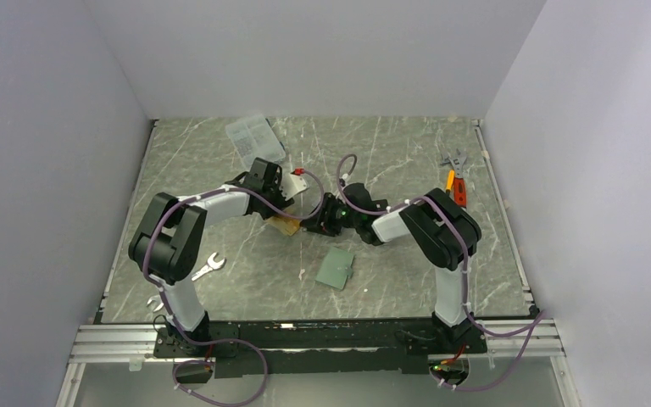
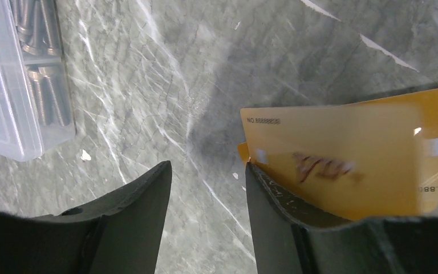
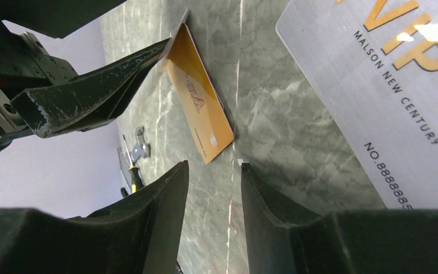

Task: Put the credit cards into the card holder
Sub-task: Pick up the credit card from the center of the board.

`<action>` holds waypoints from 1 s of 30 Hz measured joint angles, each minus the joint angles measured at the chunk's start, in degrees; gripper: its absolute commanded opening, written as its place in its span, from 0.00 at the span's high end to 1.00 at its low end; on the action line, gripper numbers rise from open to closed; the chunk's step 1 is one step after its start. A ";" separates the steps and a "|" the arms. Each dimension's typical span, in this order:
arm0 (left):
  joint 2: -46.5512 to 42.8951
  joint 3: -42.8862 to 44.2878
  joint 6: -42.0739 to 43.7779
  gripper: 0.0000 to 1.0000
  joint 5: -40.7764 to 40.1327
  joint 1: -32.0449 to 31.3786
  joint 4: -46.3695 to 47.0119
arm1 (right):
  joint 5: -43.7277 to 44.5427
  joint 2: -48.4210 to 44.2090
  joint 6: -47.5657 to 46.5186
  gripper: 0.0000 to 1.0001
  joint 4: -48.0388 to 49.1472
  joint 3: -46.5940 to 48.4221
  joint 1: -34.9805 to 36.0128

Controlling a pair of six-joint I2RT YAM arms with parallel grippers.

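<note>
Currently the left fingers (image 2: 140, 205) stand open with only bare table showing in the gap, and nothing is gripped between them. One fingertip touches the raised edge of the orange-gold rectangular plastic card (image 3: 201, 111). The card stands tilted with its lower edge on the grey marbled table (image 1: 407, 153), near the middle and between the ends of the two arms. From the left wrist the card sits beside the gap, partly hidden behind one finger, not inside it.

The right fingers (image 3: 159, 211) are parted too, by a narrow gap, and hold nothing; the tilted card lies just beyond their tips. Just to their side is the silvery-white rectangular plastic card (image 3: 376, 97) with gold "VIP" lettering and dark print. It seems to lie flat on the table, one corner hidden behind a finger, and from above it is hidden under the arms.

The small grey-green folding card holder (image 1: 336, 267) lies flat on the table nearer the arm bases — apart from both cards and both sets of fingers. A clear plastic compartment box (image 1: 254, 140) holding metal bolts sits at the far left. A silver open-ended spanner (image 1: 208, 266) lies near the left arm.
</note>
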 measured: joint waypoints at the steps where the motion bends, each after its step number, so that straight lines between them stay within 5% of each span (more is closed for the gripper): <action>1: -0.09 -0.07 0.00 0.44 0.07 -0.04 -0.20 | -0.33 0.39 0.83 0.58 0.76 0.00 0.00; 30: -3.43 -1.60 -1.66 0.44 2.60 0.44 -5.27 | -2.60 0.83 8.90 0.57 6.21 -3.63 0.24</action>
